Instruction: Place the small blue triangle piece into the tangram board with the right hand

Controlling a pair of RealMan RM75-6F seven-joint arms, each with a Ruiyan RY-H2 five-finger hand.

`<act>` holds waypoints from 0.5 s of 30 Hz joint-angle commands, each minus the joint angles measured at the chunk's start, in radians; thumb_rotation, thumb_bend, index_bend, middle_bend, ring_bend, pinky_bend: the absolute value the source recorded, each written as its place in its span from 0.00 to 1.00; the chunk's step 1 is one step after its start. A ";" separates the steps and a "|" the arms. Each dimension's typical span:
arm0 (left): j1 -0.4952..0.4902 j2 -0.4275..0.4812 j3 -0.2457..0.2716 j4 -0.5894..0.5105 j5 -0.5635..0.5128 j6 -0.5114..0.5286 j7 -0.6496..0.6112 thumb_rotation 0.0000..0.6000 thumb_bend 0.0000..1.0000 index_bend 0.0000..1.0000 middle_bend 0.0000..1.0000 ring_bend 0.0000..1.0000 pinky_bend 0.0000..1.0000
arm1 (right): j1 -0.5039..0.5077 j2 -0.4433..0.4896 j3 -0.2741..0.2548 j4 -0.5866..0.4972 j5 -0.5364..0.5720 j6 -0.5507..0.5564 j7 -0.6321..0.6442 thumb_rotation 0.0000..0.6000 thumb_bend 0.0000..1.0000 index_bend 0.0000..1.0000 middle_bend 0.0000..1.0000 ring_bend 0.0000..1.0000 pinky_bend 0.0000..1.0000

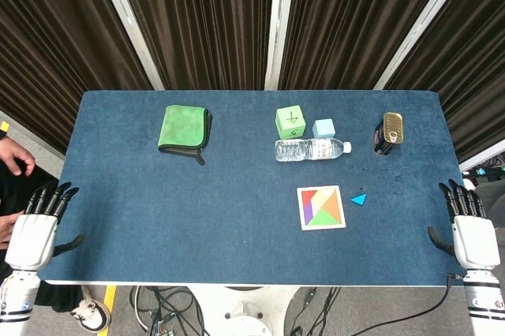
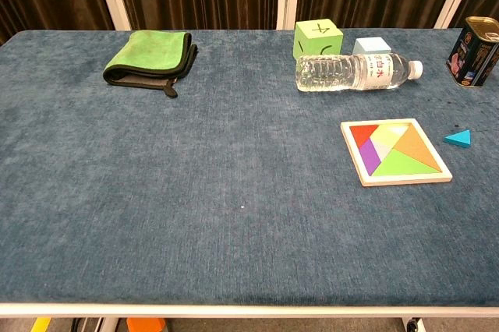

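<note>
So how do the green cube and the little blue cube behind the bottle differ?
The green cube is bigger than the blue cube. The green cube has dark markings on its faces; the blue cube looks plain. The green cube sits left of the blue cube. Both rest on the table, just behind the lying bottle.
</note>
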 commanded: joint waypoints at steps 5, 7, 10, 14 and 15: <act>0.003 0.004 0.001 -0.006 0.000 0.005 0.003 1.00 0.00 0.17 0.12 0.01 0.11 | -0.001 0.000 0.002 0.003 0.006 -0.003 0.003 1.00 0.22 0.00 0.00 0.00 0.00; 0.003 0.005 0.002 -0.006 0.001 0.005 0.000 1.00 0.00 0.17 0.12 0.01 0.11 | 0.001 -0.001 0.002 0.002 0.007 -0.006 -0.001 1.00 0.22 0.00 0.00 0.00 0.00; 0.003 0.007 0.001 -0.005 0.004 0.007 -0.006 1.00 0.00 0.17 0.12 0.01 0.11 | 0.003 0.000 0.004 -0.002 0.008 -0.008 -0.009 1.00 0.22 0.00 0.00 0.00 0.00; 0.003 0.008 0.001 -0.005 0.006 0.010 -0.010 1.00 0.00 0.17 0.12 0.01 0.11 | 0.009 0.001 0.005 -0.006 0.017 -0.023 -0.019 1.00 0.22 0.00 0.00 0.00 0.00; 0.003 0.008 0.001 -0.005 0.006 0.010 -0.010 1.00 0.00 0.17 0.12 0.01 0.11 | 0.010 0.000 0.004 -0.005 0.020 -0.028 -0.021 1.00 0.22 0.00 0.00 0.00 0.00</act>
